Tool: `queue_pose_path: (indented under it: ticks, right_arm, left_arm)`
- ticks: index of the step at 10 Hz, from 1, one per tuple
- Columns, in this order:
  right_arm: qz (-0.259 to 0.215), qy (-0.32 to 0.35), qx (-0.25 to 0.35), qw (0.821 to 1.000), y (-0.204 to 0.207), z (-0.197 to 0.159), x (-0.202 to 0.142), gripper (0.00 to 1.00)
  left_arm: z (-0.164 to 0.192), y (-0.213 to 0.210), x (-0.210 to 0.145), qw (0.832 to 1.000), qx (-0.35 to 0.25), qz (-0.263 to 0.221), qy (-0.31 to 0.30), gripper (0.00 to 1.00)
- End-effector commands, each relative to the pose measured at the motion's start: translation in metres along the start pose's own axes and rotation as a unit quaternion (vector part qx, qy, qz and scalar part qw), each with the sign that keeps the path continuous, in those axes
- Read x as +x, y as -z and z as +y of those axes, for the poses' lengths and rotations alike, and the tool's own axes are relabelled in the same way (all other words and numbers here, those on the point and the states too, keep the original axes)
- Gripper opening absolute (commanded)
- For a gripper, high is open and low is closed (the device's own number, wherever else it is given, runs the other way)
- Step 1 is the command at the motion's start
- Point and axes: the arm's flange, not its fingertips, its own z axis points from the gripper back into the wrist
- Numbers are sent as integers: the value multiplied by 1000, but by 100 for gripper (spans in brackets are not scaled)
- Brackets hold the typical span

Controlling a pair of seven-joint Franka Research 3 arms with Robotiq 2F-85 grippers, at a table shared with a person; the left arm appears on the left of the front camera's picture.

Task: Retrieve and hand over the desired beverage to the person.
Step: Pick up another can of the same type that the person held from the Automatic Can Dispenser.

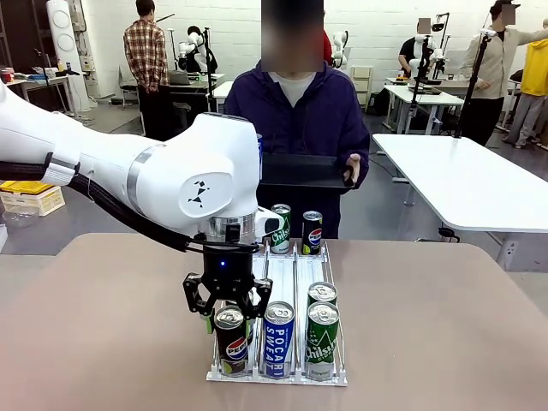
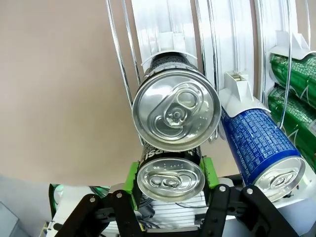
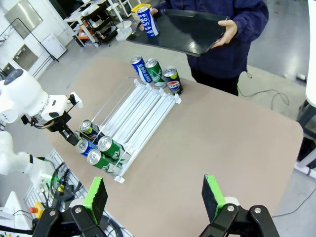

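My left gripper (image 1: 226,315) points down over the left lane of the white wire rack (image 1: 294,274). It is shut on the front black Pepsi can (image 1: 232,344), whose body sits between the green pads (image 2: 132,177) in the left wrist view (image 2: 170,178). A second black can (image 2: 176,109) stands right behind it. The person (image 1: 295,111) in a dark hoodie waits at the far side with a black tray (image 1: 304,169) that carries a blue Pocari can (image 3: 148,20). High over the near table edge, my right gripper (image 3: 154,197) is open, with nothing between its pads.
At the rack's front stand a blue Pocari can (image 1: 278,338) and two green Chilsung cans (image 1: 322,342). At its far end are a Pocari can, a Chilsung can (image 1: 280,228) and a Pepsi can (image 1: 312,232). The brown table (image 1: 445,334) is bare to the right.
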Motion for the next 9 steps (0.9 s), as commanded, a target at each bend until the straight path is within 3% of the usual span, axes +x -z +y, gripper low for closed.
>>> queue_pose_path:
  ticks: [1,3,6,9]
  right_arm:
    - [-11,-6,17,1000,1,-2,2,100]
    - [-11,-6,17,1000,1,-2,2,100]
    - [-11,-6,17,1000,1,-2,2,100]
    - [-11,-6,17,1000,1,-2,2,100]
  left_arm:
    - [6,-19,-23,999,29,13,31,4]
    - [19,-59,-52,996,19,17,88,4]
    - [31,-117,-105,993,27,-50,103,4]
    - [31,-179,-123,988,19,-110,107,4]
